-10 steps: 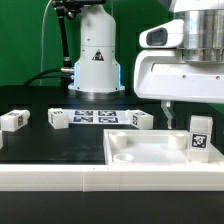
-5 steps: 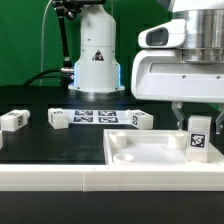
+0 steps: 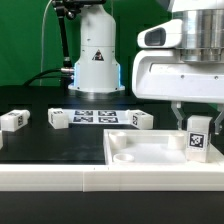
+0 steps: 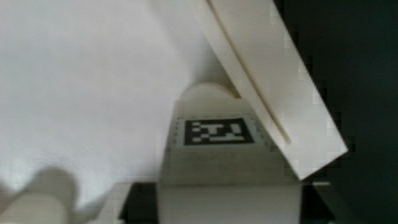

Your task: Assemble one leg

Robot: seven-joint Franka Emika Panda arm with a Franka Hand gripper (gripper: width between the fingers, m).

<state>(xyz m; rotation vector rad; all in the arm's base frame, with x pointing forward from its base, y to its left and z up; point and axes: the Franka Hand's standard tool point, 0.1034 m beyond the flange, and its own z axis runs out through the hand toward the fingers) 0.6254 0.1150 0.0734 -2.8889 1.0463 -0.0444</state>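
A white leg (image 3: 198, 138) with a black-and-white tag stands upright on the right end of the large white panel (image 3: 140, 158), which has round recesses. My gripper (image 3: 193, 121) hangs over it with its jaws on either side of the leg. In the wrist view the leg (image 4: 224, 150) fills the gap between my two dark fingers (image 4: 153, 200), over the panel (image 4: 89, 80) near its raised edge. My gripper (image 4: 228, 206) is shut on the leg. Whether the leg's foot sits in a recess is hidden.
Four more legs lie on the black table: two (image 3: 12, 120) at the exterior view's left and one (image 3: 141, 120) at either end of the marker board (image 3: 95, 116). The robot base (image 3: 95, 55) stands behind.
My visible finger has moved toward the leg, to the exterior view's right. The leg has shifted slightly left and stays upright.
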